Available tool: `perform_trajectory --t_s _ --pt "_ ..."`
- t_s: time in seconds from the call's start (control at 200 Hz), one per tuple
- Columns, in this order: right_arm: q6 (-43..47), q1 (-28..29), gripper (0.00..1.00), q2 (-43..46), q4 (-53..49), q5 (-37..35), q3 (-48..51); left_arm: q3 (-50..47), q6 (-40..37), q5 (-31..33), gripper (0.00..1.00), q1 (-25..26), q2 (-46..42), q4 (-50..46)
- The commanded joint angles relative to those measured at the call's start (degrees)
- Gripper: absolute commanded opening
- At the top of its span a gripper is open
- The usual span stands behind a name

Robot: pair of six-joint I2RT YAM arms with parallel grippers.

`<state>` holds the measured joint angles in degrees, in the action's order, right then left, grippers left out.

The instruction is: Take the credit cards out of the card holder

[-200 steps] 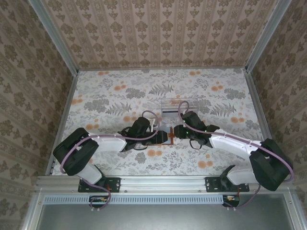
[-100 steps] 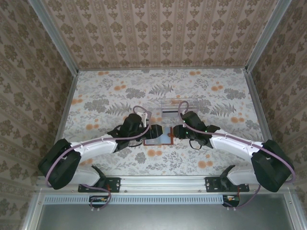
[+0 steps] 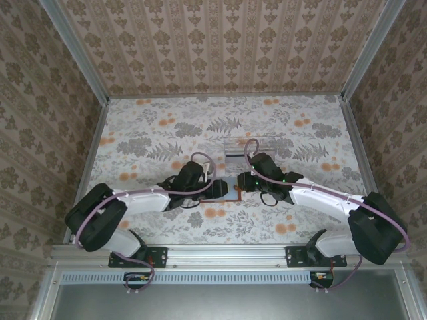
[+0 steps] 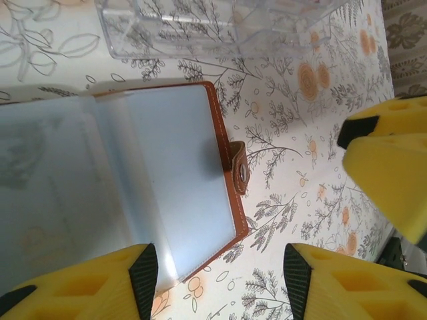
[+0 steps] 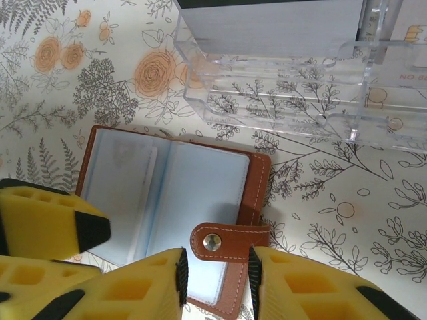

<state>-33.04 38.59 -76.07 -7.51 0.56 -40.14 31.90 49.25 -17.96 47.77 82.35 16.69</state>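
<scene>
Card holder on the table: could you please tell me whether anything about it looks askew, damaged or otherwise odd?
Nothing stands out. The card holder lies open and flat on the table, its snap tab undone, with no visible damage. The clear tray beside it stands apart, nothing spilled.

place: robot test booth | aluminium frame [image 3: 227, 254], wallpapered walls [image 3: 227, 40] (floral tabletop [image 3: 153, 127])

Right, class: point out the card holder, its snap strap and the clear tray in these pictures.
card holder [image 5: 200, 193], right wrist view, on the pale blue inside pocket.
snap strap [image 5: 230, 241], right wrist view, on the brown tab beside its stud.
clear tray [image 5: 287, 100], right wrist view, on its see-through floor.
</scene>
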Motion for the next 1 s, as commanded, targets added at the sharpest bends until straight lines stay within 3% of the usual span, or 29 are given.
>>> perform_trajectory --t_s 0.0,0.14,0.42,0.995 --pt "1.17 0.51 0.33 -2.29 -1.46 1.76 -0.61 -0.29 -1.87 4.02 0.57 -0.81 -4.91 -5.22" --pt "1.79 1.31 0.34 -7.02 -1.20 2.20 -1.84 -1.59 -2.26 5.78 0.58 -2.44 -7.63 -9.11" --pt "2.80 2.52 0.34 -12.70 -2.88 1.05 -3.98 -1.84 -1.53 4.82 0.59 -3.58 -5.02 -9.03" --pt "3.36 3.56 0.34 -14.37 -4.53 -0.97 -4.79 -1.67 -1.28 5.56 0.59 -4.04 -1.44 -9.78"
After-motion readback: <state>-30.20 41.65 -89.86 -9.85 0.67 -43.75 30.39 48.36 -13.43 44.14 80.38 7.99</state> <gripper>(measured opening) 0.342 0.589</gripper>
